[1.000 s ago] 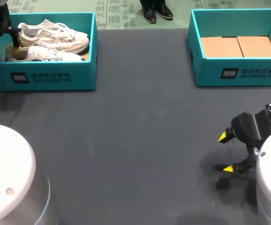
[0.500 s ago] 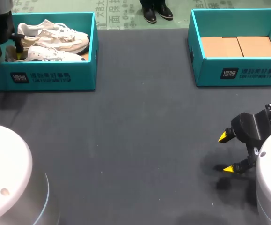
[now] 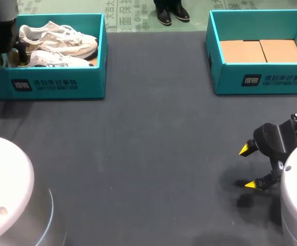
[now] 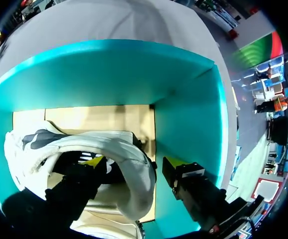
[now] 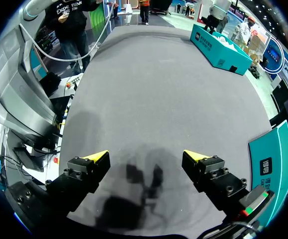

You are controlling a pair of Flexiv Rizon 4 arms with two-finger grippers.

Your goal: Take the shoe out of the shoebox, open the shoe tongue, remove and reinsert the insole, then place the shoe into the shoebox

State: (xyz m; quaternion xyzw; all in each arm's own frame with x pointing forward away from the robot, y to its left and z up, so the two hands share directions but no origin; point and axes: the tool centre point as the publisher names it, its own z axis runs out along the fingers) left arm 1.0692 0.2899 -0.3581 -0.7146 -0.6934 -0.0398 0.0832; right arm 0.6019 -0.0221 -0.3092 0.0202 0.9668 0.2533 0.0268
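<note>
Both teal cardboard shoeboxes carry a small black logo square and lines of dark print on the front wall; I do not read it off. Left teal shoebox (image 3: 51, 82) sits at the table's far left corner and holds two white-and-cream lace-up sneakers side by side, toes toward the table's middle. The nearer sneaker (image 3: 56, 60) lies against the front wall, the second sneaker (image 3: 61, 37) behind it. Left gripper (image 3: 8, 55) is down inside the box at the heel end. In the left wrist view the left gripper (image 4: 133, 163) straddles the heel of the nearer sneaker (image 4: 109, 144): one yellow-tipped finger (image 4: 95, 162) is inside the shoe's opening, the other outside, between heel and teal box wall (image 4: 134, 69). The fingers stand moderately apart; the outer one looks just clear of the heel, so no firm grip shows. Right teal shoebox (image 3: 261, 82) at the far right shows a bare tan cardboard floor (image 3: 261, 51). Right gripper (image 3: 249, 167) hangs low over the dark grey felt table (image 3: 148, 143) near its right edge, well apart from both boxes. Its fingers (image 5: 96, 157) are spread wide, holding nothing.
</note>
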